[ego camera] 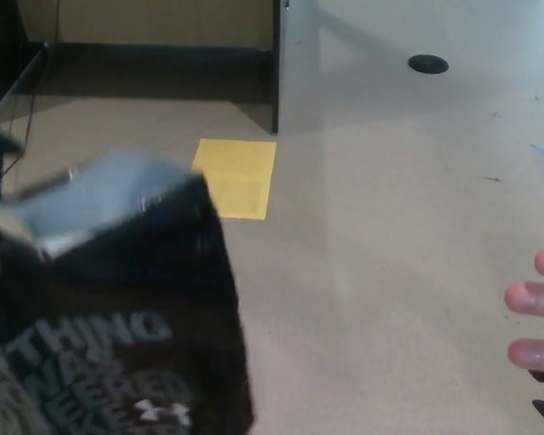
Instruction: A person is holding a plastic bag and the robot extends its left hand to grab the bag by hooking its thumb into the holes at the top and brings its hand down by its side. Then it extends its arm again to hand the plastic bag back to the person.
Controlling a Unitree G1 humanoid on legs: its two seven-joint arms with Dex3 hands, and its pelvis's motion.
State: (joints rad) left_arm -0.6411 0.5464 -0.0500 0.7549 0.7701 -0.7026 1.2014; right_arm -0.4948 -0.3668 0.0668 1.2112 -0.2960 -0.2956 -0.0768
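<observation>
You're looking at a black plastic bag [118, 308] filling the lower left, blurred, with a pale grey sheen across its top and grey-white block lettering lower down — only part of the print reads, and a small white logo sits beneath it. Behind it lies a plain yellow sheet [240, 177], no pattern you can make out. The floor [390, 227] is an even beige-tan, flecked with a few small dark marks, and it carries one black round disc [427, 64] near the top right. The wall base [154, 59] is dark, almost black, under a tan panel. At the right edge a person's fingertips [530, 297] show pinkish — nothing more of them.
</observation>
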